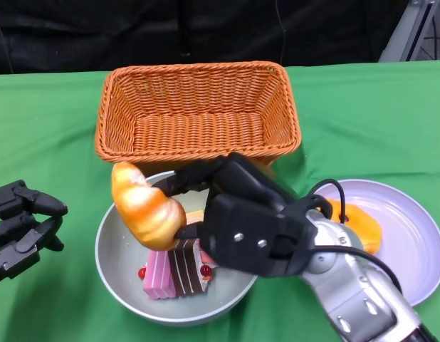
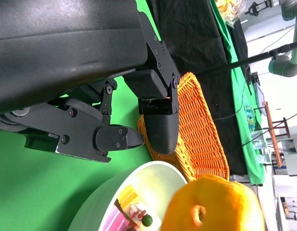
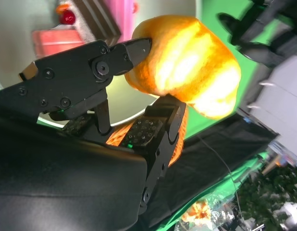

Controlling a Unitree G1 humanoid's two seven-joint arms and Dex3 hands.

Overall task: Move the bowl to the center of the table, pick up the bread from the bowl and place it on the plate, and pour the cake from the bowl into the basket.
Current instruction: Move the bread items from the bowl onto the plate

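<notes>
Above bowl (image 1: 113, 249): bread (image 1: 145, 206) (upright, tilted)

A: Head view?
B: High, looking down the green table (image 1: 49, 128) toward the basket (image 1: 197, 110); bowl (image 1: 110, 260) in the foreground.
A: Right wrist view?
B: Close behind the right hand (image 3: 139, 82), rotated; bread (image 3: 187, 67) fills part of the frame.
A: Left wrist view?
B: Close behind the left hand (image 2: 139, 120), rotated.
A: Shared?
B: Bowl and bread, all three.
</notes>
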